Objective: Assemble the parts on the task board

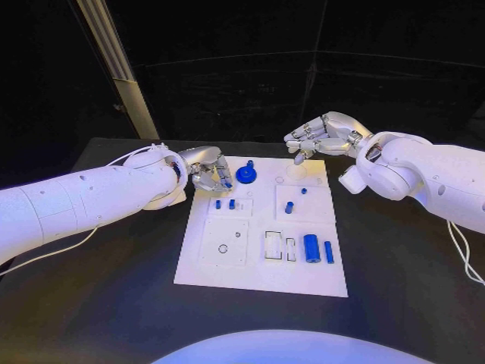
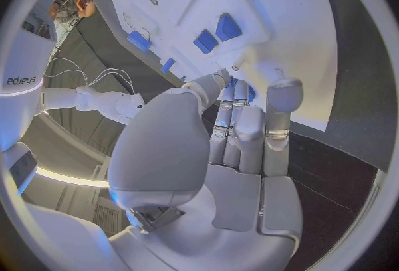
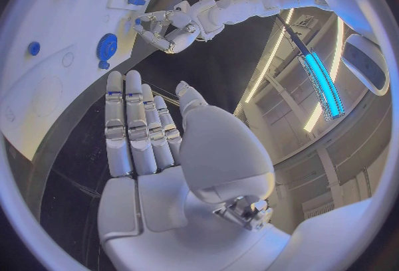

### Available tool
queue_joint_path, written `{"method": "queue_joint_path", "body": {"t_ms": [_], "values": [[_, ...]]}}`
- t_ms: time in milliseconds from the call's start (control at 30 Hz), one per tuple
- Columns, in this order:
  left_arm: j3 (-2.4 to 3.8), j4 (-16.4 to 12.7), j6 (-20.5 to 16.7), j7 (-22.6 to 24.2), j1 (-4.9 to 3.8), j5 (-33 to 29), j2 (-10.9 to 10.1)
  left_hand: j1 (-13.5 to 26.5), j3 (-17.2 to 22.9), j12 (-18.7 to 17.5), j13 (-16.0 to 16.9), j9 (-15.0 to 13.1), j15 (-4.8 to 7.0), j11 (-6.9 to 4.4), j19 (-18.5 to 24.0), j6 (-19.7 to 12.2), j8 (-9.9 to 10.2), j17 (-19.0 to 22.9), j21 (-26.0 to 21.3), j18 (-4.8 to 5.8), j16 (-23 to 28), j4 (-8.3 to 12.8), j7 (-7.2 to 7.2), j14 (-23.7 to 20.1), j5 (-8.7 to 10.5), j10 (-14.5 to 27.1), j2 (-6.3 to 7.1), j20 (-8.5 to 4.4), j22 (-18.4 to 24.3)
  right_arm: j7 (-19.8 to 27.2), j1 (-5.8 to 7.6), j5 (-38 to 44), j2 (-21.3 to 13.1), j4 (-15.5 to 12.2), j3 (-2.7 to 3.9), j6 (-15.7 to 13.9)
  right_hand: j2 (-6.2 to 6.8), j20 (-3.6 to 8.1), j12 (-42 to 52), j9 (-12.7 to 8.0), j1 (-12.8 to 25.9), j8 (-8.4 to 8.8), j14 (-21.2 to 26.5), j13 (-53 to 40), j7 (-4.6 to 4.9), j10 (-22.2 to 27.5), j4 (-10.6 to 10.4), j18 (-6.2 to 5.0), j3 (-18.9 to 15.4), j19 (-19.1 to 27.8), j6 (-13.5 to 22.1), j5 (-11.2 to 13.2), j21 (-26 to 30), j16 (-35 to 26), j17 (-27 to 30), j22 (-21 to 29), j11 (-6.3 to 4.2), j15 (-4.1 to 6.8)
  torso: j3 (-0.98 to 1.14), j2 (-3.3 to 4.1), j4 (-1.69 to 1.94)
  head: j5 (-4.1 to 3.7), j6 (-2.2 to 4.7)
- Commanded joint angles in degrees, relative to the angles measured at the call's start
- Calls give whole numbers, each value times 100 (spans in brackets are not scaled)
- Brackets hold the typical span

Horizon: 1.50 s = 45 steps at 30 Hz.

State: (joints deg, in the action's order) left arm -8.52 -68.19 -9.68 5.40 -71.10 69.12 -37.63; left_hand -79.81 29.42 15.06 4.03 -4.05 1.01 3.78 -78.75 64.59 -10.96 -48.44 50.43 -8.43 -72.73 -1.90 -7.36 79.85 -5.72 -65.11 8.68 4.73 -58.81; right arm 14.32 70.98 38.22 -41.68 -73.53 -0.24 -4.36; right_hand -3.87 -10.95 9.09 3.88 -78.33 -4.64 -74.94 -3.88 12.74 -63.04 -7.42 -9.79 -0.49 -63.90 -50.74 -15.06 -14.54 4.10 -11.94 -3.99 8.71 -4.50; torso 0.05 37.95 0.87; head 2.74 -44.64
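The white task board (image 1: 204, 265) lies in the middle of the black table. My left hand (image 1: 208, 171) is over its far left corner and pinches a small blue part (image 2: 250, 93) between thumb and fingers, mostly hidden by them. A blue gear (image 1: 249, 178) stands just beside those fingers. Two short blue pegs (image 1: 225, 203) stand a little nearer to me. My right hand (image 1: 324, 138) hovers above the board's far edge, its fingers straight and apart from the thumb, holding nothing. It also appears in the right wrist view (image 3: 158, 151).
More blue parts are on the board: two small pieces (image 1: 289, 207) right of centre, a thick cylinder (image 1: 311, 249) and a thin bar (image 1: 329, 252) nearer to me. A light-coloured post (image 1: 117, 68) rises behind the table's far left corner.
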Motion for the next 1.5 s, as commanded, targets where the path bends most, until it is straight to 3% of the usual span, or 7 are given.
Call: {"method": "queue_joint_path", "body": {"t_ms": [33,1500], "values": [[1,11,185,-29,1,-63,22,61,24,-27,10,2,-18,21,-6,-16,26,3,-39,68,21,3,-34,31,-3,-8,-7,7,4,53,11,0,13,2,3,-12,-38,0,35,1,13,-30,4,3,19,26,-19,-72,6,-36,27,8,19,-19,8,4,-3,-42,-2,-3,-1,0,-3],[-3,143,370,-251,15,277,140,69,16,-63,12,6,-25,30,13,-36,53,-14,-82,61,20,18,-43,21,-1,4,10,14,29,56,11,0,14,1,3,-3,-36,-1,40,1,20,-31,4,2,18,28,-27,-72,6,-39,27,14,25,-19,10,4,-2,-42,0,-2,-2,1,-20]]}}
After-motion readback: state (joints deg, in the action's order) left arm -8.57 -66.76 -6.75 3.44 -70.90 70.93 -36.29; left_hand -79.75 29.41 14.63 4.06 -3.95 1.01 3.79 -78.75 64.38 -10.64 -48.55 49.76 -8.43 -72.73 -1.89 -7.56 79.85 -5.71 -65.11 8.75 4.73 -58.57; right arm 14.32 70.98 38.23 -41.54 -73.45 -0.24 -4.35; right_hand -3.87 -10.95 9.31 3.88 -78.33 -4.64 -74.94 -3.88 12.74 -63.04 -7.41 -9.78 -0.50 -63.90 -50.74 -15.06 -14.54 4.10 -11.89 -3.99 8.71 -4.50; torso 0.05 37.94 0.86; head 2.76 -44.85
